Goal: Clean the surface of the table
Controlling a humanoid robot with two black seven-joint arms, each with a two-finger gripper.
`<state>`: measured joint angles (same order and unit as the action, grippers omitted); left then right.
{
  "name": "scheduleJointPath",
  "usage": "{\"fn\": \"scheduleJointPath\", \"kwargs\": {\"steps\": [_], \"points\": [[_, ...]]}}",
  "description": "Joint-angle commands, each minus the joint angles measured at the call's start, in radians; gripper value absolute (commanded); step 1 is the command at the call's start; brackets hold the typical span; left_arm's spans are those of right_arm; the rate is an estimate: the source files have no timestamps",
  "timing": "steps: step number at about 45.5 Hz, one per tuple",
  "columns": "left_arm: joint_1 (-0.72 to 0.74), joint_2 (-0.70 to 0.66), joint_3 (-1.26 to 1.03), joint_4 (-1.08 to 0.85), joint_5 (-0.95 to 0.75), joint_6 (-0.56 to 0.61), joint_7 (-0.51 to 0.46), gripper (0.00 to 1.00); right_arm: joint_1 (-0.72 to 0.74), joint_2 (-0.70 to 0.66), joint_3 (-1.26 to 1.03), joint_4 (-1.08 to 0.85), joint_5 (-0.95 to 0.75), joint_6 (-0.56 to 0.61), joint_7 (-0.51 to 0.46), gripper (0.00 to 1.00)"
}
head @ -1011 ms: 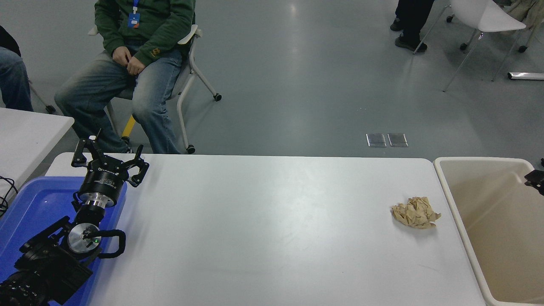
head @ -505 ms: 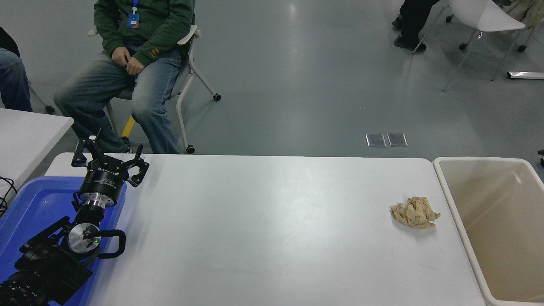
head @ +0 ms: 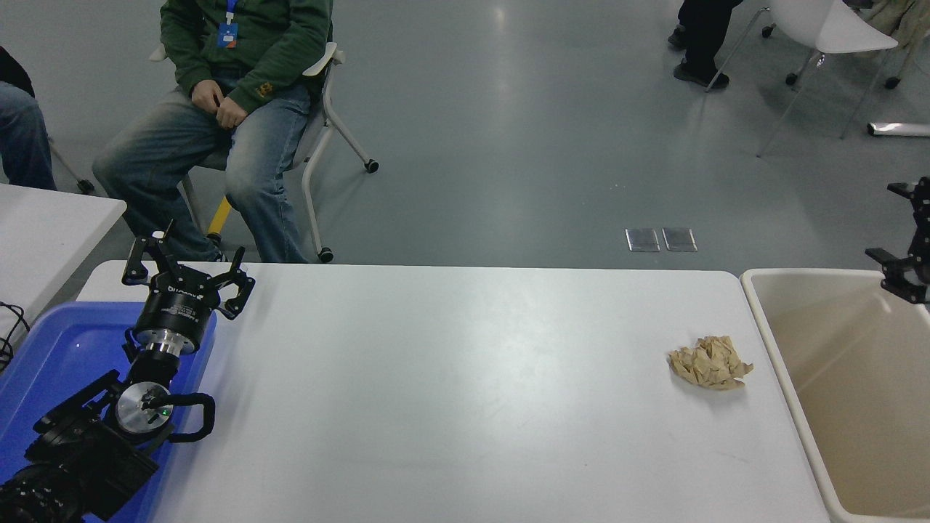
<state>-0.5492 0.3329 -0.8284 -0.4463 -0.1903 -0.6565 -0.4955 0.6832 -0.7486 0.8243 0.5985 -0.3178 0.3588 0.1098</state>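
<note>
Since half a second ago the right gripper (head: 904,243) has come back into sight at the picture's right edge, above the far corner of the bin (head: 770,319); back then only a sliver of it showed there. Just two black finger parts poke in now, one higher and one lower with a gap between them, so its fingers look spread, with nothing in them, though most of it is cut off. Nothing else has shifted.

Taking the paper wad (head: 710,362) as the mark: the crumpled tan wad lies on the table (head: 450,392), toward its right end. Just right of the wad, past the table's edge, stands the cream bin, open and deep. Far left of the wad, at the table's other end, the left gripper (head: 187,272) is parked over the far edge of the blue tray (head: 51,349), its fingers apart and holding nothing; its arm runs back to the lower left corner. Beyond the tray a second white table (head: 51,232) shows in part.

Behind the table, well left of the wad, a person (head: 225,94) in a green top and jeans sits on a chair, hands together in the lap. Farther right, a white chair (head: 828,36) stands on the grey floor.
</note>
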Motion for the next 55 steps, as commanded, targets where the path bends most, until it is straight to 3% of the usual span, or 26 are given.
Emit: {"fn": "scheduleJointPath", "kwargs": {"steps": [1,15,28,41,55], "points": [[0.0,0.0,0.0,0.0,0.0,0.0,0.0,1.0,-0.082,0.002,0.09,0.11,0.126,0.002,0.004,1.0],[0.0,0.0,0.0,0.0,0.0,0.0,0.0,1.0,-0.151,0.024,0.091,0.113,0.325,0.075,0.013,1.0],[0.0,0.0,0.0,0.0,0.0,0.0,0.0,1.0,-0.171,0.118,0.088,0.086,0.33,0.088,0.131,1.0],[0.0,0.0,0.0,0.0,0.0,0.0,0.0,1.0,-0.168,0.225,0.088,0.006,0.329,0.089,0.151,1.0],[0.0,0.0,0.0,0.0,0.0,0.0,0.0,1.0,-0.182,0.262,0.073,-0.017,0.321,0.078,0.292,1.0]]}}
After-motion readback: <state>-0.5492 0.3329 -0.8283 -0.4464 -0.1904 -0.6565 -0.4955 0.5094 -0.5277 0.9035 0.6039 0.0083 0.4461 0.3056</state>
